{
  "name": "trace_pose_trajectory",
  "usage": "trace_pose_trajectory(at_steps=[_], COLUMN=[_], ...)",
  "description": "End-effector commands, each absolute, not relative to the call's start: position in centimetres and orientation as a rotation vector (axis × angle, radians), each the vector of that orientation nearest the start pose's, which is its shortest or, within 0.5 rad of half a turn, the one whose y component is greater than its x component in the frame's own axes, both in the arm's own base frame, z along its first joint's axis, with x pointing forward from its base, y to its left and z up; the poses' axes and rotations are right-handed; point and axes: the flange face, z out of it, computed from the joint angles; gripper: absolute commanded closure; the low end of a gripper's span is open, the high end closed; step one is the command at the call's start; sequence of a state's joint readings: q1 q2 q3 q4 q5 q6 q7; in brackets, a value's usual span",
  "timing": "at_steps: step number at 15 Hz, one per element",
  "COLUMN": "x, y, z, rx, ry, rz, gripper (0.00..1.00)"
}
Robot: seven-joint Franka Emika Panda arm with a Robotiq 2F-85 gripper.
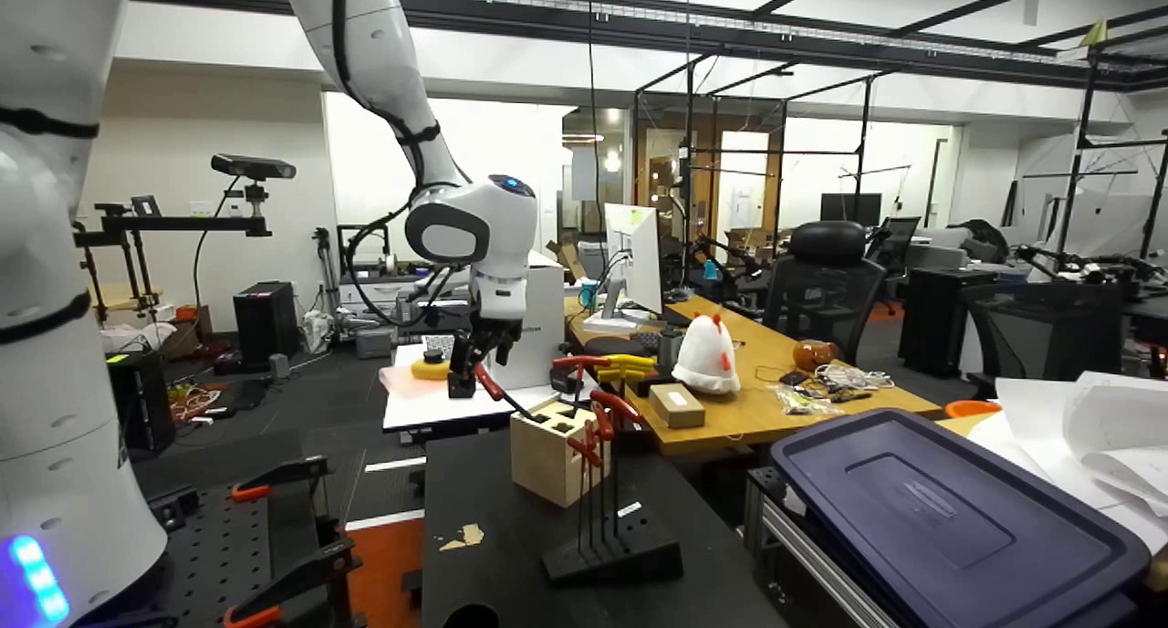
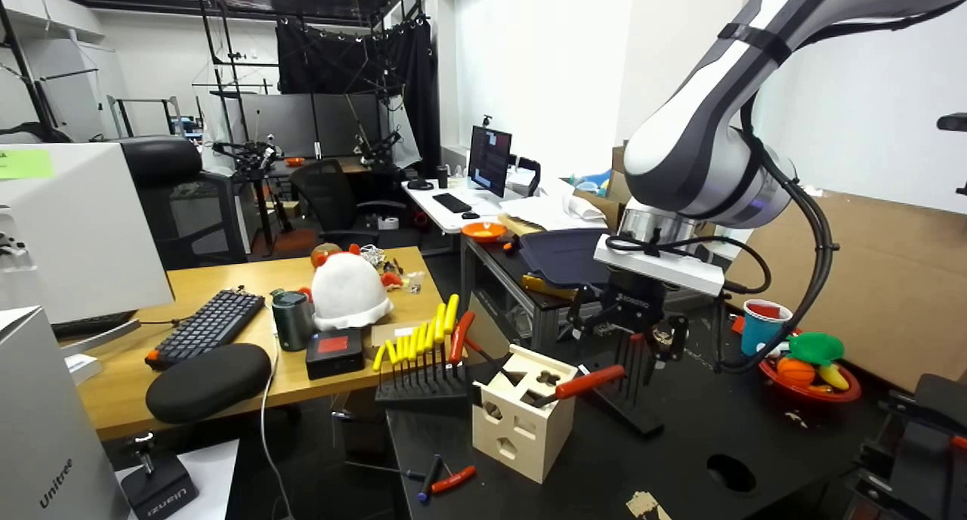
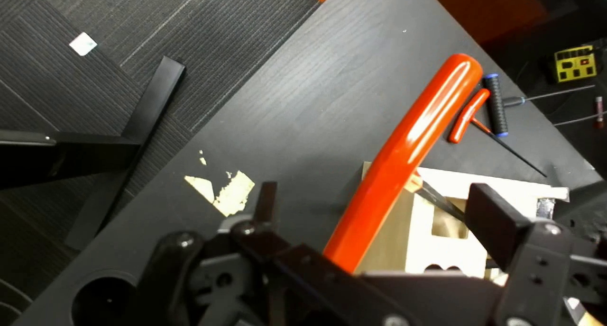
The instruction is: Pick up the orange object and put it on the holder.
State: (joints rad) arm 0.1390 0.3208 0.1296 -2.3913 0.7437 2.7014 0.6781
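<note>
My jaws are spread wide. The orange tool (image 3: 401, 162) is right by them: in the wrist view its fat, shiny handle lies across the gap between the two sides of my jaws, but I cannot tell if it touches me. From that handle a dark stem slants down into the top of a pale wooden box with cut-out holes, which stands on the black surface (image 3: 308, 103) a little lower than my jaws. Another red tool (image 2: 461, 338) pokes up from the same box, farther from my jaws. Near the box, also below my jaws, a black stand (image 1: 639, 559) has thin tools (image 1: 585, 452) with red handles standing up in it. A small red tool (image 3: 469, 116) lies past the box, next to a dark handle (image 3: 496, 105) with blue ends. Torn pale scraps (image 3: 234, 193) lie lower than my jaws, apart from the box. Well away from my jaws are a red bowl (image 2: 848, 391) of toys (image 2: 816, 348) and a blue cup (image 2: 755, 337).
</note>
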Motion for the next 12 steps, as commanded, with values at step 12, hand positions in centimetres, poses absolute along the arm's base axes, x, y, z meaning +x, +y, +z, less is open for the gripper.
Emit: trace_pose_trajectory(at_steps=[12], x=[47.8], y=[8.9], z=[14.6], rx=[-2.34], ry=[1.689], rz=[0.11], gripper=[0.0])
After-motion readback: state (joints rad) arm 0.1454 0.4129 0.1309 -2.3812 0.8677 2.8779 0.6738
